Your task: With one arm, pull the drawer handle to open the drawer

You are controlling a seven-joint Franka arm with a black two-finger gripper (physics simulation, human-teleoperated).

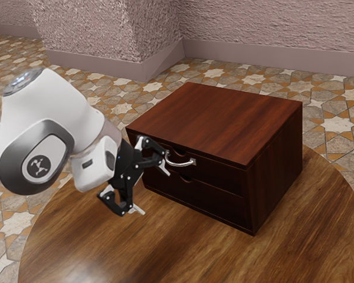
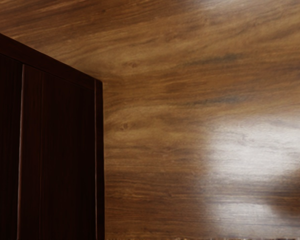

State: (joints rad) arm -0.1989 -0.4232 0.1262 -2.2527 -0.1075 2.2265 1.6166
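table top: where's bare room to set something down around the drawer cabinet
Bare table runs wide in front of the drawer cabinet, toward the near edge, and beside it at the exterior view's right. Its flat top is bare too. Crowded: by the upper drawer handle, where the open hand sits.

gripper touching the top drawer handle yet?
Cannot tell. In the exterior view one finger of the open gripper overlaps one end of the handle, but neither contact nor a gap shows plainly.
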